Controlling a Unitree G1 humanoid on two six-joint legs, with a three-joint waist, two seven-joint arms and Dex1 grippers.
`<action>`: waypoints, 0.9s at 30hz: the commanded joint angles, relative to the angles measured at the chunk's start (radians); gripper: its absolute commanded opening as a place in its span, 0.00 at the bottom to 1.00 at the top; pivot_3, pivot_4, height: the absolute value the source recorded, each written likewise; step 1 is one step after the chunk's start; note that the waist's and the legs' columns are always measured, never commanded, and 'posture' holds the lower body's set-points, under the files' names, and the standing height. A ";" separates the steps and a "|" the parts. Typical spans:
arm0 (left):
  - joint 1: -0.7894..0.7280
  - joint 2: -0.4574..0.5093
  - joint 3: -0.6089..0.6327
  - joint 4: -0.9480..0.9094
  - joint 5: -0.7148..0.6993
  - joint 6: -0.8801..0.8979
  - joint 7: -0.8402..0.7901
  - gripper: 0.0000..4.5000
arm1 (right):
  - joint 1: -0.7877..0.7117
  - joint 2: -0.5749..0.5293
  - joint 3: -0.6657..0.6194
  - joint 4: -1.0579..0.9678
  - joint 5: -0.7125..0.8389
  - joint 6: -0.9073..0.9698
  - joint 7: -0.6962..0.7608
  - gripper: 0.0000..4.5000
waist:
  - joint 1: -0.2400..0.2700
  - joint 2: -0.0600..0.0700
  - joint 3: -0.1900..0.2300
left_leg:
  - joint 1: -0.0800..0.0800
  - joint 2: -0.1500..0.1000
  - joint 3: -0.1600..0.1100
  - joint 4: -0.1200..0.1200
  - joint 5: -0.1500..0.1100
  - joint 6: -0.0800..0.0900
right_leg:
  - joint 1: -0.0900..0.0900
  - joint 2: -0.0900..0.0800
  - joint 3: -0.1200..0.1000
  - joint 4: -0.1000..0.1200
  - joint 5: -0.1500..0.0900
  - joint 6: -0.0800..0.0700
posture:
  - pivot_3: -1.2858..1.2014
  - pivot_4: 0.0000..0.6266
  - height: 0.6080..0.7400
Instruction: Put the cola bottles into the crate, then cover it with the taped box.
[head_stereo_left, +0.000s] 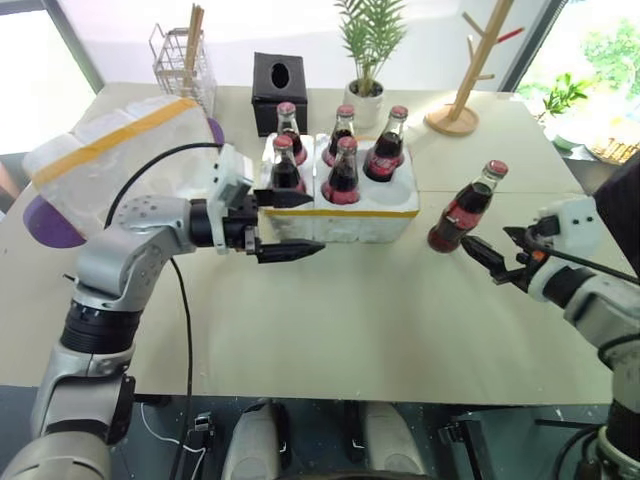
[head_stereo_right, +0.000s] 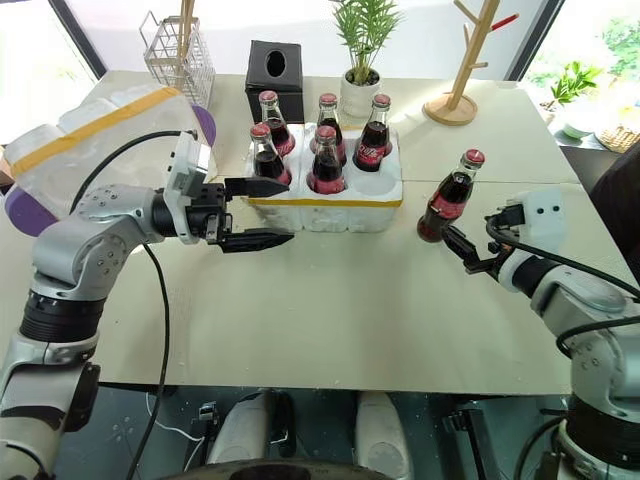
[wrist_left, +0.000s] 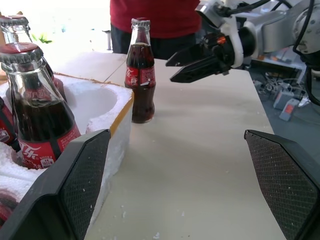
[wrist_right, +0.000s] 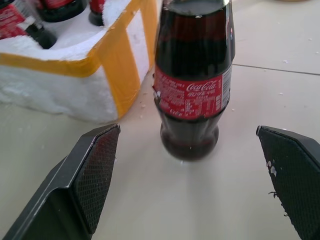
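The white styrofoam crate (head_stereo_left: 370, 215), with a yellow tape band, stands mid-table and holds several cola bottles (head_stereo_left: 343, 170); its front right hole is empty. One more cola bottle (head_stereo_left: 465, 205) stands on the table right of the crate, also seen close up (wrist_right: 192, 75). My right gripper (head_stereo_left: 483, 252) is open just in front of this bottle, fingers apart and not touching it. My left gripper (head_stereo_left: 315, 222) is open at the crate's front left corner, pointing right, holding nothing. The taped box (head_stereo_left: 110, 150) with a yellow stripe lies at the far left.
A black tissue box (head_stereo_left: 278, 85), a potted plant (head_stereo_left: 367, 60), a wooden mug tree (head_stereo_left: 465, 90) and a wire rack (head_stereo_left: 185, 60) line the back of the table. A purple thing (head_stereo_left: 45, 225) lies under the taped box. A person in red (wrist_left: 155, 20) stands beyond the table.
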 joint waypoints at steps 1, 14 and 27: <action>-0.022 0.003 0.008 -0.018 -0.001 -0.008 -0.009 1.00 | -0.046 0.022 0.016 0.050 -0.034 -0.088 -0.027 0.99 | 0.000 0.000 0.000 | 0.000 0.000 0.000 0.000 0.000 0.000 | 0.000 0.000 0.000 0.000 0.000 0.000 | 0.52 0.24 1.00; 0.007 0.027 0.021 -0.044 0.001 -0.003 0.014 1.00 | -0.203 0.095 0.144 0.352 -0.118 -0.298 -0.030 0.94 | 0.000 0.000 0.000 | 0.000 0.000 0.000 0.000 0.000 0.000 | 0.000 0.000 0.000 0.000 0.000 0.000 | 0.52 0.24 1.00; 0.039 0.033 0.049 -0.080 -0.012 0.003 0.061 1.00 | -0.487 -0.033 0.100 0.284 0.105 -0.236 0.156 0.63 | -0.008 0.006 0.004 | -0.001 0.001 0.001 0.000 0.000 0.000 | -0.003 0.001 0.001 0.002 0.000 0.000 | 0.52 0.24 1.00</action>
